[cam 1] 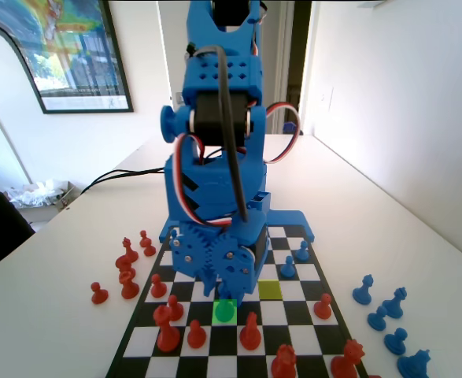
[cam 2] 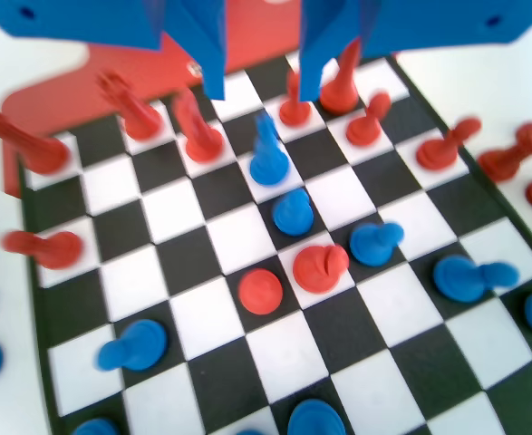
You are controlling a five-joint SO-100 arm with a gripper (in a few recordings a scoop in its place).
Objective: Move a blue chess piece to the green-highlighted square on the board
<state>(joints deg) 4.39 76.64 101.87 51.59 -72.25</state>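
In the fixed view, red pieces stand along the near rows of the board (cam 1: 140, 346). Just beyond them lies the green-highlighted square (cam 1: 225, 312), where a tinted piece stands under the lowered gripper (cam 1: 224, 293). In the wrist view, the blue chess piece (cam 2: 268, 156) stands upright on a white square, a round base tapering to a slim point. The gripper (cam 2: 264, 89) hangs just above its tip, jaws parted and empty. It looks light, rigid and smooth; the narrow neck seems the best hold
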